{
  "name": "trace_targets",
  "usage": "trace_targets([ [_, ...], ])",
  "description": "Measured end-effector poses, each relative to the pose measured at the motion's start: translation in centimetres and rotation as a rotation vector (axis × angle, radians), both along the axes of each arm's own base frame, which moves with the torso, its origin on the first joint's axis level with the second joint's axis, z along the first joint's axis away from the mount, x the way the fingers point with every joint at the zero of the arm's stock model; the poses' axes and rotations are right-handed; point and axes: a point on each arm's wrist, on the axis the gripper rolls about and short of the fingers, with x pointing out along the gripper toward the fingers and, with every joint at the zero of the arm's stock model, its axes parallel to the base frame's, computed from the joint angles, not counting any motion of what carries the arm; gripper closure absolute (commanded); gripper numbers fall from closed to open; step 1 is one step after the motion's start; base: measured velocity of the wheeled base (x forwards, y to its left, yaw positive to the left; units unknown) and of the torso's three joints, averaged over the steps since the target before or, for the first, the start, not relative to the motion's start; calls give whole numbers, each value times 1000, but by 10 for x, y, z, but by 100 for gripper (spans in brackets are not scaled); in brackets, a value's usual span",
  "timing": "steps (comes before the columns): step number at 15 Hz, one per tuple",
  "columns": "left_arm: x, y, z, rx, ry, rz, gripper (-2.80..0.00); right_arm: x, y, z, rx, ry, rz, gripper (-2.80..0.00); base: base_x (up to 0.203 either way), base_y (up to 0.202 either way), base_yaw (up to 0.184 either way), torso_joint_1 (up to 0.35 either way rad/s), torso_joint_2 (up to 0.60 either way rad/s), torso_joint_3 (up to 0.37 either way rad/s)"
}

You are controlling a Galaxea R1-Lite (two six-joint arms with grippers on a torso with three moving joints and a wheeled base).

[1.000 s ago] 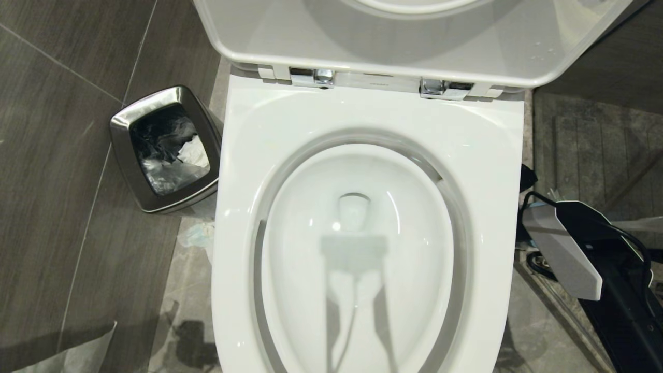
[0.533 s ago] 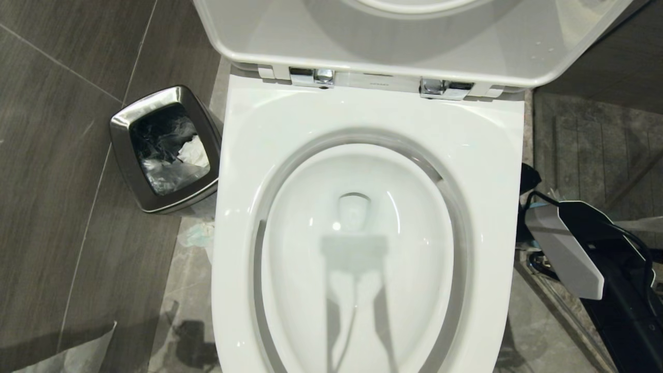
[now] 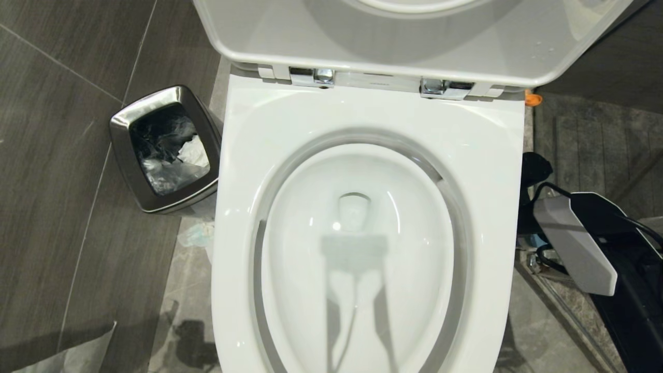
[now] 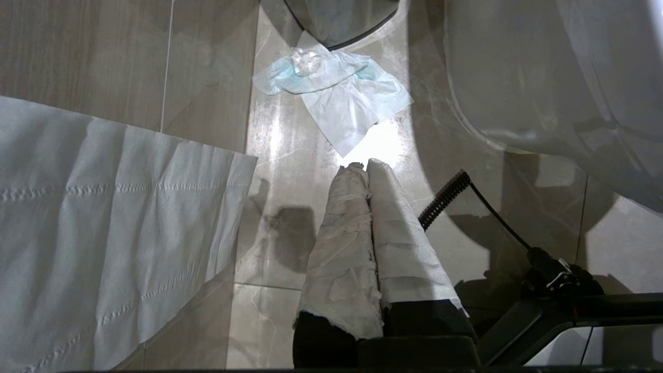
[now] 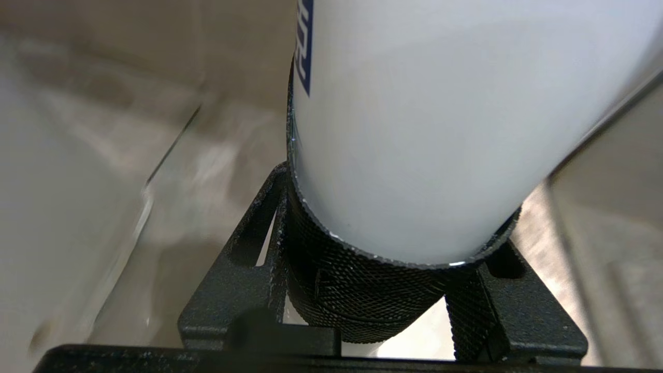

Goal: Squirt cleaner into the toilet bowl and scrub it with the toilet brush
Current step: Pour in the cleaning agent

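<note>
Cleaner, small white plastic bottle w/ orange nozzle cap (image 3: 532, 98): head view shows the cap beside glossy white toilet bowl (image 3: 248, 155), right rear corner. Right wrist view: right gripper (image 5: 383, 290) clamps white bottle. Left wrist view: left gripper (image 4: 365, 168) pressed together near floor.

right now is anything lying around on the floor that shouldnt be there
Yes. A crumpled white-and-pale-blue tissue lies on the grey tiled floor between the small steel bin and the glossy white ceramic toilet bowl. A loose sheet of white perforated paper hangs above the tiles.
</note>
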Motion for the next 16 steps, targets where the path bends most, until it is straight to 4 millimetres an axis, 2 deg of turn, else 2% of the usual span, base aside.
trace_targets([
  [5,0,0,0,0,0,0,0,-26,-1,30,11,38,-5,0,0,0,0,0,0,0],
  [8,0,0,0,0,0,0,0,-49,-3,58,14,26,-6,0,0,0,0,0,0,0],
  [11,0,0,0,0,0,0,0,-77,-4,86,14,19,-5,0,0,0,0,-1,10,2],
  [16,0,0,0,0,0,0,0,-136,-6,130,13,18,-5,0,0,0,0,0,0,0],
])
